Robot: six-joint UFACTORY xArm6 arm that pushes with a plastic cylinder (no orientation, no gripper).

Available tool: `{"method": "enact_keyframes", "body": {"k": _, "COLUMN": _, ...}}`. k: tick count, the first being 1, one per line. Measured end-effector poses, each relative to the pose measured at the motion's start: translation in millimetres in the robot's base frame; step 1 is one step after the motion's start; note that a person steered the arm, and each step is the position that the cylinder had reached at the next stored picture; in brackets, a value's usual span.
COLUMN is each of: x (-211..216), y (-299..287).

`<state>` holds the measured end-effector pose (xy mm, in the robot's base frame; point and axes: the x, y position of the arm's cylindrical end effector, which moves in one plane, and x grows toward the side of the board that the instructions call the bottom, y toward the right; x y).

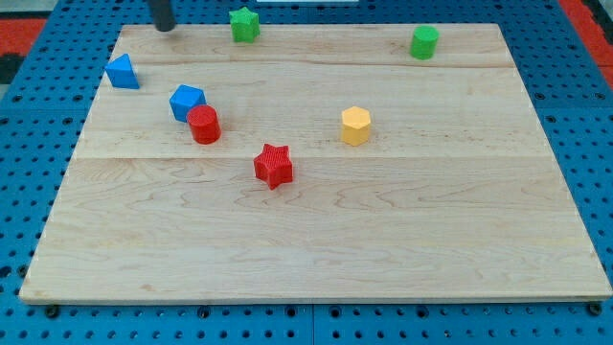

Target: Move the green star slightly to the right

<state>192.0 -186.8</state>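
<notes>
The green star point(244, 24) sits near the top edge of the wooden board point(316, 249), left of centre. My tip point(165, 27) is at the top left of the board, to the left of the green star with a clear gap between them. A second green block point(424, 42), cylinder-like, stands far to the star's right near the top edge.
A blue triangular block point(123, 72) lies at the left. A blue cube point(187, 102) touches a red cylinder point(204, 126). A red star point(274, 166) is near the middle, and a yellow hexagonal block point(355, 126) to its right.
</notes>
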Motion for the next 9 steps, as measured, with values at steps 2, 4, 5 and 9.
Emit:
{"method": "enact_keyframes", "body": {"k": 2, "x": -1, "y": 14}}
{"method": "enact_keyframes", "body": {"k": 4, "x": 13, "y": 153}}
{"method": "enact_keyframes", "body": {"k": 5, "x": 119, "y": 196}}
{"method": "enact_keyframes", "body": {"k": 9, "x": 3, "y": 211}}
